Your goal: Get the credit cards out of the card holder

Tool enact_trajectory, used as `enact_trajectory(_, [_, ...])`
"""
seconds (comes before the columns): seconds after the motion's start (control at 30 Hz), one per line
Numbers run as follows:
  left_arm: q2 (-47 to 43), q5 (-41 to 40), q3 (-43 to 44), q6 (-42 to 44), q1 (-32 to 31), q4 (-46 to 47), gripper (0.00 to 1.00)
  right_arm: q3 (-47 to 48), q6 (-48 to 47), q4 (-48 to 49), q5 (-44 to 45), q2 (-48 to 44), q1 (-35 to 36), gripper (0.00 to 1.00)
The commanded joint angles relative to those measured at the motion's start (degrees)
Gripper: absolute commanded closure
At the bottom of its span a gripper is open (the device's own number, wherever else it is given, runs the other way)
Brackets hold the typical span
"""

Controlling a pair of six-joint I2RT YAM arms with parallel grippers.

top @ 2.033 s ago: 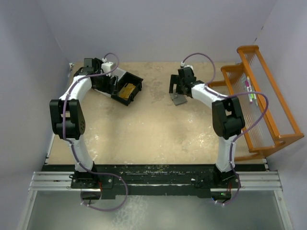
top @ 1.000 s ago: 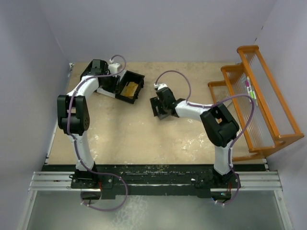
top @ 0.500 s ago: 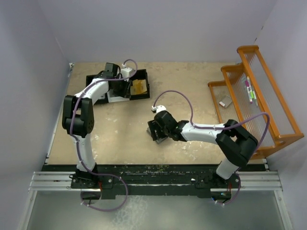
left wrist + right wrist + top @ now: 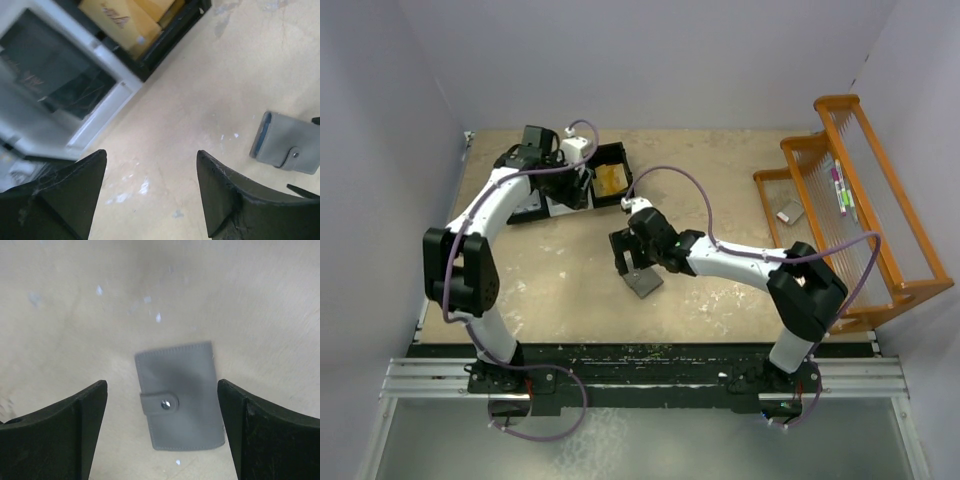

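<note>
The card holder [image 4: 179, 401] is a flat grey wallet, closed with a snap tab, lying on the tan table [image 4: 570, 290] near its middle [image 4: 643, 283]. My right gripper [image 4: 161, 385] hovers just above it, open, one finger on each side and not touching it; the top view shows this gripper [image 4: 623, 255] just behind the holder. My left gripper [image 4: 151, 155] is open and empty over bare table beside the bin tray [image 4: 127, 82]. Orange-gold packets and a black item [image 4: 45, 65] lie in the tray's compartments. The holder also shows at the right of the left wrist view [image 4: 287, 142].
The black-and-white bin tray [image 4: 535, 205] stands at the back left, partly under the left arm. An orange wire rack [image 4: 860, 200] fills the right side, with a small grey item [image 4: 790, 212] and pens [image 4: 840, 190] in it. Grey walls close off the back and sides.
My right arm has brought the card holder from the back of the table to the middle; it now lies free on the table, the gripper just behind it. The left arm shifted over the tray.
</note>
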Motion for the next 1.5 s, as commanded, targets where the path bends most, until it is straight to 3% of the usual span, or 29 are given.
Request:
enact_trajectory(0.0, [-7.17, -7.58, -0.64, 1.22, 4.15, 0.17, 0.24, 8.49, -2.96, -3.36, -0.64, -1.5, -3.07, 0.07])
enact_trajectory(0.17, [-2.93, -18.89, 2.16, -0.84, 7.57, 1.38, 0.25, 12.71, -3.9, -4.34, -0.75, -1.97, -6.81, 0.06])
enact_trajectory(0.4, [6.67, -15.99, 7.41, -3.92, 9.9, 1.44, 0.26, 8.7, -2.87, -3.16, -0.24, -4.88, -7.06, 0.06])
enact_trajectory(0.63, [13.09, -10.57, 10.07, -3.95, 9.91, 2.55, 0.4, 0.41, -1.35, 0.2, 1.56, -9.24, -6.97, 0.09])
enact_trajectory(0.8, [14.36, -8.24, 10.25, -3.91, 9.83, 2.62, 0.63, -3.55, -0.54, 1.13, 2.21, -10.05, -5.93, 0.11])
enact_trajectory(0.9, [12.35, -6.5, 7.18, -3.54, 9.54, 3.69, 0.71, -5.38, -0.98, 1.71, 2.73, -9.14, -4.85, 0.11])
enact_trajectory(1.17, [4.56, -5.35, -2.86, -5.34, 5.69, 3.75, 0.69, -8.1, -1.32, 4.31, 3.28, -7.79, -1.01, 0.0])
enact_trajectory(1.3, [0.73, -3.25, -5.8, -7.98, 3.98, 2.75, 0.66, -10.82, -1.27, 5.77, 1.95, -8.38, -0.28, 0.0])
enact_trajectory(1.4, [-1.5, -2.33, -6.62, -9.47, 3.4, 1.65, 0.59, -11.36, -1.95, 5.88, 2.85, -8.02, 0.86, 0.0])
enact_trajectory(1.47, [-2.51, -1.8, -6.75, -10.43, 3.39, 0.43, 0.45, -11.07, -2.59, 5.35, 4.31, -6.61, 1.99, 0.0])
